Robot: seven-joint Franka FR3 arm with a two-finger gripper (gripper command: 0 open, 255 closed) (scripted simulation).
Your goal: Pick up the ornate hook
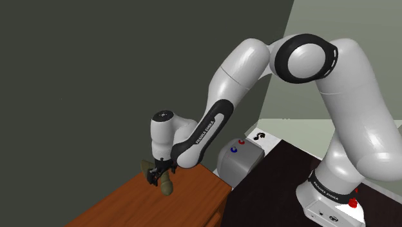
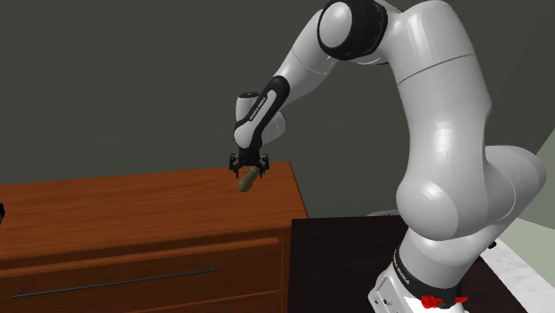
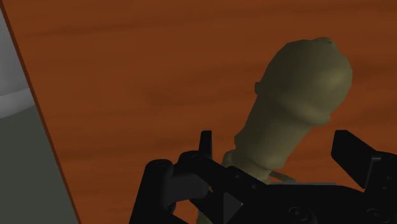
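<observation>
The ornate hook (image 3: 299, 95), an olive-brown piece with a rounded knob, lies lengthwise between the black fingers (image 3: 205, 146). They stand apart, with brown wood showing between each tip and the hook's narrow stem, so they bracket it without clasping it. It sits low and left of centre in the shoulder view and towards the far right end of the reddish wooden surface (image 2: 133, 200) in the second exterior view, and the white arm (image 1: 212, 122) bends down over it from the upper right. The reach looks done; closing on the stem and lifting appear to be left.
</observation>
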